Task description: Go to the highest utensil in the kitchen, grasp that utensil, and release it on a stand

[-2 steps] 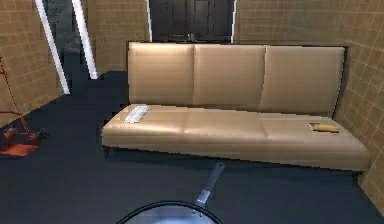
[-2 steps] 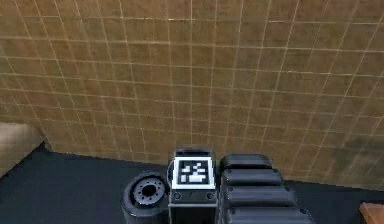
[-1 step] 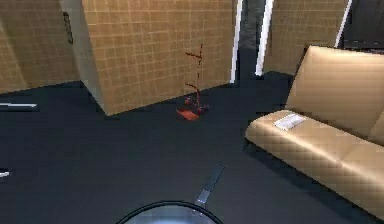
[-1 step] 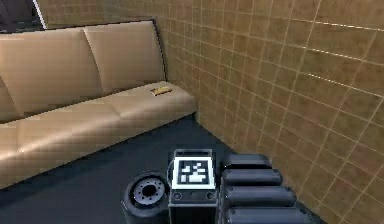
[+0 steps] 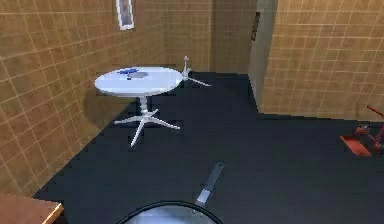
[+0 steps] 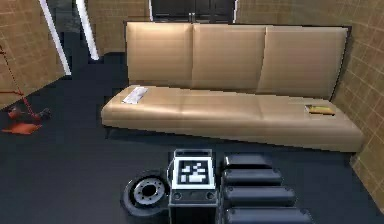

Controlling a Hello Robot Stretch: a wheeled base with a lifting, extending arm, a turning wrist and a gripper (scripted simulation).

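Forward view: a round white table [image 5: 155,85] on a star-shaped pedestal stands on the dark floor near the tiled wall. A small blue item [image 5: 128,71] lies on it. A grey bar [image 5: 212,183] sits above a round rim at the bottom edge.

Arm side view: the arm [image 6: 250,190] sits low, with the hand [image 6: 142,195] left of its white marker. The hand holds a frying pan. Beyond it, a tan sofa [image 6: 230,105] carries a white flat item [image 6: 133,96] and a yellowish item [image 6: 318,109]. The utensil is the frying pan.
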